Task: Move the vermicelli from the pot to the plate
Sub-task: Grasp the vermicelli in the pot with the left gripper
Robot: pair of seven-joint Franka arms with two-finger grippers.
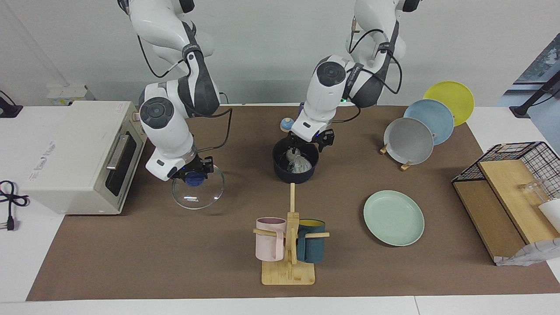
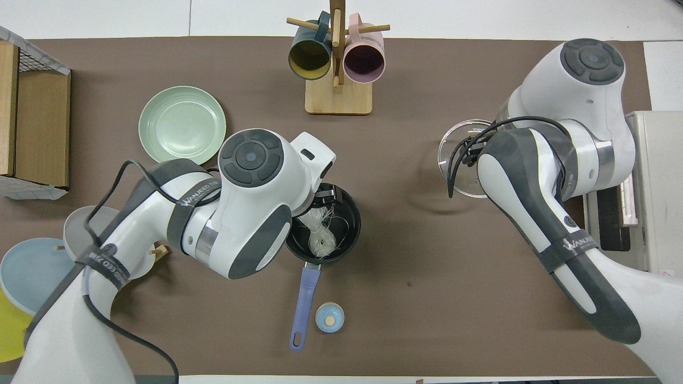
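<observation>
The moment shown is the reach for the noodles, with the pot already uncovered. The pot (image 1: 295,166), a dark navy saucepan, stands at the centre of the facing frame, its blue handle (image 2: 305,300) running toward the bottom of the overhead frame. Inside it lies the vermicelli (image 2: 319,233), a pale bundle of glassy strands, untouched as far as can be judged.

The left pincer (image 1: 309,142) hangs over the pot's rim, just above centre in the facing frame, its fingers spread and grasping nothing. The right pincer (image 1: 193,173), at centre left of that frame, is clenched on the blue knob of a glass lid (image 1: 197,189), which it holds low over the brown bench (image 1: 175,262) near the toaster oven (image 1: 83,155) at the left edge.

The plate (image 1: 393,217), pale mint green, lies bare at lower right of the facing frame, well apart from the pot.

Judged next move: the left pincer must descend into the pot, centre its released fingers on the thickest part of the bundle and close there, then lift high enough that trailing strands clear the rim before carrying them across to the plate. Loose strands may slip or drag. The lid, meanwhile, needs setting down clear of that path.
</observation>
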